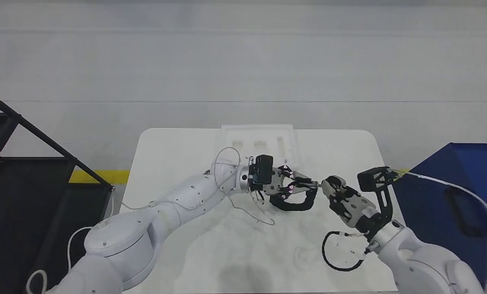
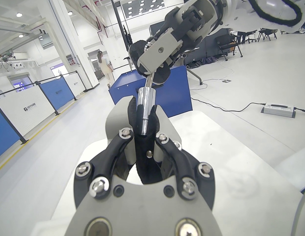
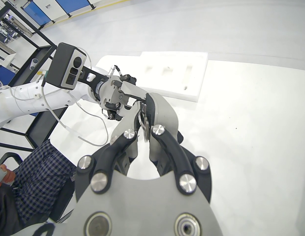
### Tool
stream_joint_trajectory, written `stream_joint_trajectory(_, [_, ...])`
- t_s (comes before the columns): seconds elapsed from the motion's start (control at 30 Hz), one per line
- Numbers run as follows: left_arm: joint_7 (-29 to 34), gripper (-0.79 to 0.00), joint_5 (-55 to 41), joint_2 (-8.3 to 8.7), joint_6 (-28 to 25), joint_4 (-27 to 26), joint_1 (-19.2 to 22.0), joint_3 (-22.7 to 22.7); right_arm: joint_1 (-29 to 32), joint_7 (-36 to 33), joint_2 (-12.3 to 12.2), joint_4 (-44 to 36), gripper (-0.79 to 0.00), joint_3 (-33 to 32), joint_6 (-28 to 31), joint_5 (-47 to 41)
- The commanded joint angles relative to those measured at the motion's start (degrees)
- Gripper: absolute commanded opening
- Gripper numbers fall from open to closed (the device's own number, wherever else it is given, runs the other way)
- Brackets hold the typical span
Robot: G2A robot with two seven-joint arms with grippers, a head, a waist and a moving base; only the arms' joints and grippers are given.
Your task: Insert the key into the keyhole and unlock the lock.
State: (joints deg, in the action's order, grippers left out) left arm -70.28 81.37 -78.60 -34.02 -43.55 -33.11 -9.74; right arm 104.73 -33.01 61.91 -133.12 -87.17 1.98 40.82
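A chrome cylinder lock (image 2: 144, 114) is clamped between the black pads of my left gripper (image 2: 142, 109), which is shut on it above the middle of the white table (image 1: 183, 161). Facing it is my right gripper (image 2: 152, 72), shut on the key (image 2: 149, 81). The key's thin metal shaft meets the end of the lock; how deep it sits is hidden. In the right wrist view the key's ring (image 3: 142, 120) shows between the right gripper's (image 3: 145, 110) pads. From above, the left gripper (image 1: 300, 193) and right gripper (image 1: 329, 189) meet tip to tip.
A white foam tray (image 1: 259, 138) with shallow cut-outs lies at the table's far edge, behind the grippers. A blue bin (image 1: 456, 187) stands off the table's right side and a black frame (image 1: 46, 180) off its left. Loose cables hang from both arms.
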Motion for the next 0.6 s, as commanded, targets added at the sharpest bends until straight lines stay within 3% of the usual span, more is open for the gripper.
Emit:
stream_joint_trajectory(0.0, [0.2, -0.785, -0.9, 0.09, -0.2, -0.24, -0.17, 0.0, -0.14, 0.18, 0.03, 0.12, -0.785, 0.08, 0.05, -0.48])
stream_joint_trajectory(0.57, [0.79, -0.785, -1.89, 1.11, -0.79, -2.73, -0.56, 0.0, -1.81, -2.44, -0.05, 0.92, -0.785, -0.47, 0.98, -3.72])
